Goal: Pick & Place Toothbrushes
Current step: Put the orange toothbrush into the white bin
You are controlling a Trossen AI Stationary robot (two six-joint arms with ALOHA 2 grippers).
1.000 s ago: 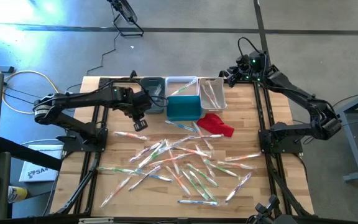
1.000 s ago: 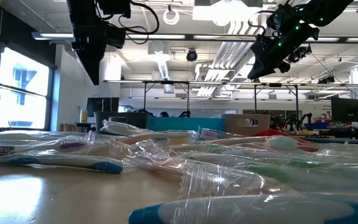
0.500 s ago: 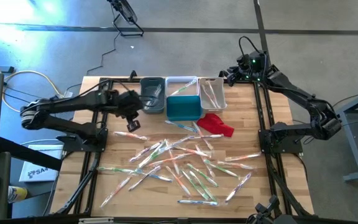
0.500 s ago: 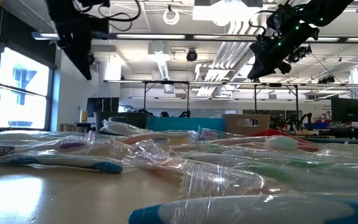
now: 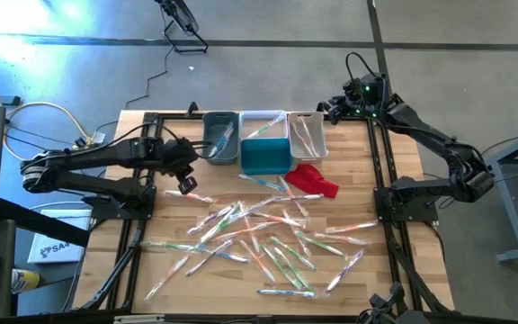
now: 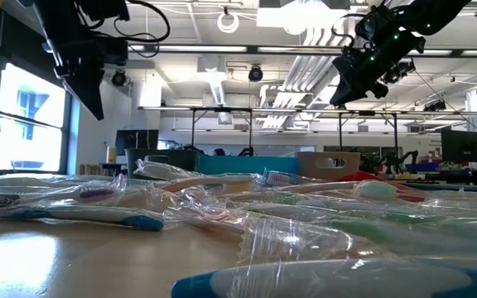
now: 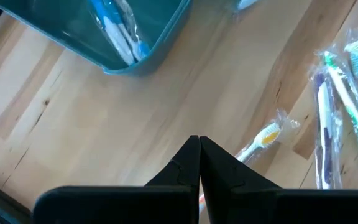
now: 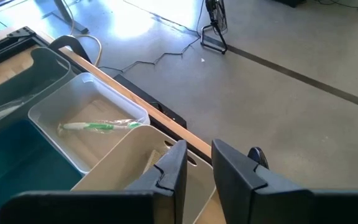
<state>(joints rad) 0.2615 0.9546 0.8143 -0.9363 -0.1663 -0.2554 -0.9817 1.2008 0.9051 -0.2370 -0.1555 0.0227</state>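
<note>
Several wrapped toothbrushes [image 5: 259, 234] with green, orange, blue and white handles lie scattered on the wooden table. Two blue toothbrushes lie in the grey bin [image 5: 220, 137], and a green one [image 8: 98, 126] in the white bin [image 5: 263, 124]. My left gripper [image 5: 185, 184] hangs shut and empty above bare wood, just near-left of the grey bin; an orange toothbrush [image 7: 260, 140] lies close to its tips [image 7: 197, 146]. My right gripper [image 8: 197, 165] hovers open and empty at the far right, over the beige bin [image 5: 307, 133].
A teal bin [image 5: 265, 156] stands in front of the white one, with a red cloth [image 5: 313, 180] to its near right. Dark frame rails [image 5: 385, 180] run along both table sides. Bare wood shows at the left of the table, by the left gripper.
My left gripper has drawn back from beside the grey bin toward the table's left edge and sunk a little, staying shut and empty. The right arm and the toothbrushes have kept still.
</note>
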